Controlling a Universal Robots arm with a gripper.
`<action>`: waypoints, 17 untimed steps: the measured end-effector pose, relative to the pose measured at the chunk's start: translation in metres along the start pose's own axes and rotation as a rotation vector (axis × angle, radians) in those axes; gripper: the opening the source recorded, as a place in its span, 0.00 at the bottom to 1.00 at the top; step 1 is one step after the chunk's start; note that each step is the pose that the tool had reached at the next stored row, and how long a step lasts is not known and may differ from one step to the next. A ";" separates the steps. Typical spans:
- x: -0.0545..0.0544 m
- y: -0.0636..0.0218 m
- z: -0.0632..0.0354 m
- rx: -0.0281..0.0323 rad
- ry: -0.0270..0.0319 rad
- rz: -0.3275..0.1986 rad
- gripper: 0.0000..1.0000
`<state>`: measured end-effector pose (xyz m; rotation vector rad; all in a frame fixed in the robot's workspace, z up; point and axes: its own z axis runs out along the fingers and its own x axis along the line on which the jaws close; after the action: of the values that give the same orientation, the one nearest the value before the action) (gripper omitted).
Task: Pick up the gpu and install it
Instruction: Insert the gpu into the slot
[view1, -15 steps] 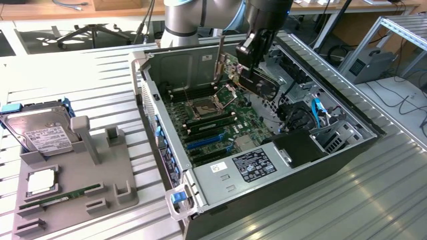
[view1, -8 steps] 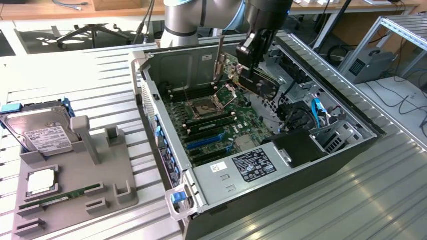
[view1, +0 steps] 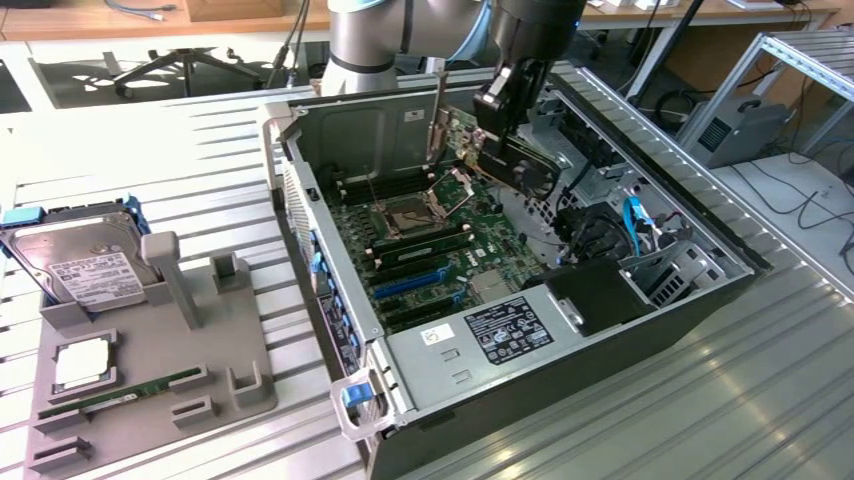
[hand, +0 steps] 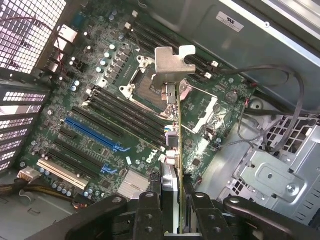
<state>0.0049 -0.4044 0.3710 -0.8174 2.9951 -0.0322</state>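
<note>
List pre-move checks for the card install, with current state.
1. Grip: gripper clamped on both sides of the card - ok.
2. Card hangs above the motherboard, not touching it - ok.
3. Long blue slot empty - ok.
4. Card over the blue slot - not ok; it looks nearer the processor socket.
5. Bracket lined up with the case's rear opening - cannot tell.
6. Loose cable away from the card - ok.

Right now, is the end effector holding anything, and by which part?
Yes: the gpu, held on edge above the motherboard. The end effector pinches its two flat faces at the upper edge, away from the silver bracket.
</note>
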 end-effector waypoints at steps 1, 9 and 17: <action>0.000 0.0000 0.0000 0.0000 0.0000 -0.002 0.27; 0.000 0.0000 0.0001 -0.0008 -0.0008 -0.027 0.27; 0.000 0.0000 0.0002 -0.0037 -0.0037 -0.122 0.27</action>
<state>0.0049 -0.4044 0.3708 -0.9985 2.9384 -0.0286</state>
